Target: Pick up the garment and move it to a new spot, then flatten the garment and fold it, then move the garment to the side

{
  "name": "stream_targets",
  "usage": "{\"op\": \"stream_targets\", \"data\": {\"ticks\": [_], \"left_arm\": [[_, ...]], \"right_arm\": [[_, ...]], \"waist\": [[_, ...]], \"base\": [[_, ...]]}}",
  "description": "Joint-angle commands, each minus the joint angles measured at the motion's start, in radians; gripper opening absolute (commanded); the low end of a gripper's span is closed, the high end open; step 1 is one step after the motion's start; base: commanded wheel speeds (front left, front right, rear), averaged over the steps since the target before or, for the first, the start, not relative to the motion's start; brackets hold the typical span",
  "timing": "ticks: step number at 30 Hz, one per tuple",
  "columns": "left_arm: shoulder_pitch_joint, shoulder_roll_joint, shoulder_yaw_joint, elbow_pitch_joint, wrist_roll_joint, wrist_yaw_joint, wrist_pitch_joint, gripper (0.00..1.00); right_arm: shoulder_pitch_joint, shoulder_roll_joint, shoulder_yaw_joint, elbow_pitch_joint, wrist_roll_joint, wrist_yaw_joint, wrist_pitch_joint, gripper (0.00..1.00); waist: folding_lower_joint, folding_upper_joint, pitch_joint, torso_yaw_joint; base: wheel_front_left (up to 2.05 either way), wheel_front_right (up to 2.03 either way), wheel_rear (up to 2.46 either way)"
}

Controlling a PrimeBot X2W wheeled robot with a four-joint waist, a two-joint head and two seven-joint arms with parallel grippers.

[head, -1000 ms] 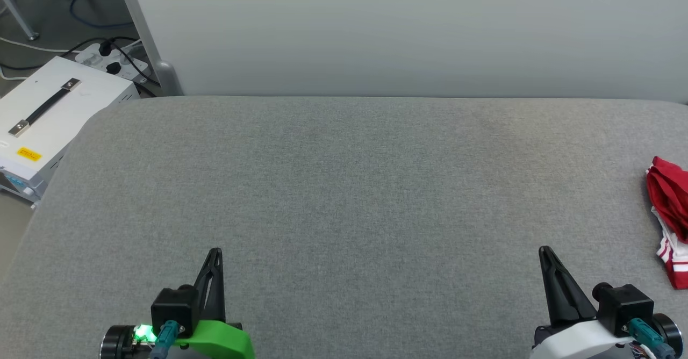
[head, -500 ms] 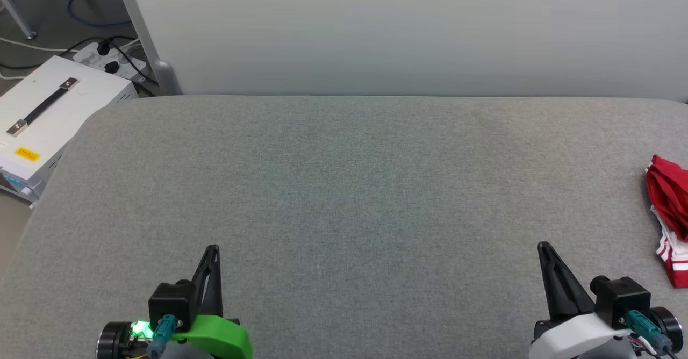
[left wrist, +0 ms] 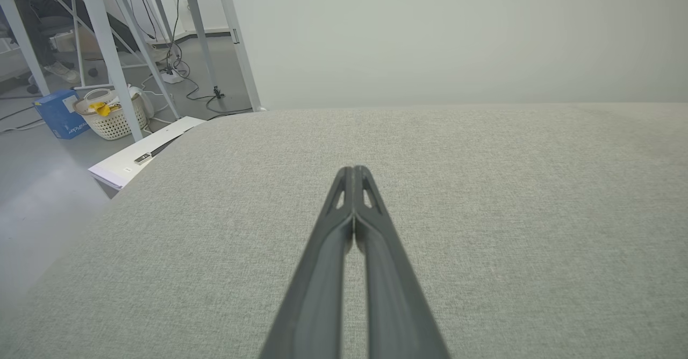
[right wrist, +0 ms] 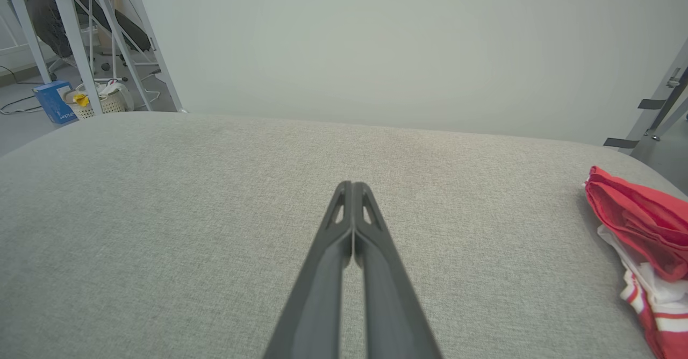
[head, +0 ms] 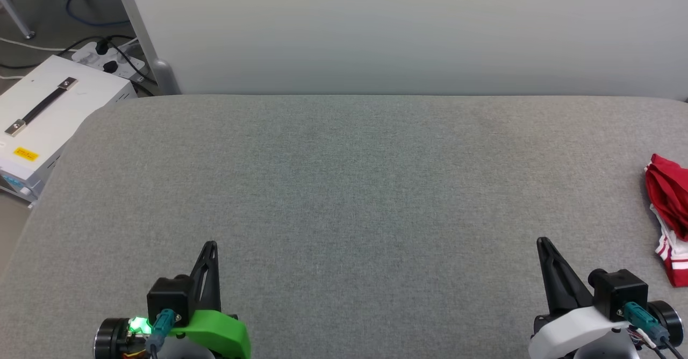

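Note:
The garment lies crumpled at the far right edge of the grey padded table, red cloth with white, red-striped trim, partly cut off by the frame. The right wrist view has the garment at its right side. My right gripper is shut and empty near the table's front right, to the left of the garment and apart from it; its tips press together. My left gripper is shut and empty at the front left, fingertips touching over bare table.
A white case with a black handle stands off the table's left corner, by a power strip and cables. A pale wall backs the table. A laundry basket and a blue box sit on the floor at left.
Both grippers have crept slightly forward over the table, still shut. The garment has not moved.

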Motion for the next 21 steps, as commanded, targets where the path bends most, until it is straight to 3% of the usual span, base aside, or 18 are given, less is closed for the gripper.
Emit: {"op": "stream_targets", "data": {"ticks": [1, 21], "left_arm": [[-0.022, -0.004, 0.002, -0.007, 0.007, 0.005, 0.008, 0.00], [-0.033, -0.007, 0.012, -0.031, 0.018, 0.007, 0.048, 0.00]], "right_arm": [[-0.019, -0.001, -0.002, -0.007, -0.012, 0.000, 0.008, 0.00], [-0.037, -0.001, -0.003, -0.017, -0.031, -0.001, 0.049, 0.00]], "waist": [[0.0000, 0.0024, 0.000, 0.000], [0.0000, 0.0032, 0.004, -0.004]], "base": [[0.00, 0.00, 0.00], [0.00, 0.00, 0.00]]}}
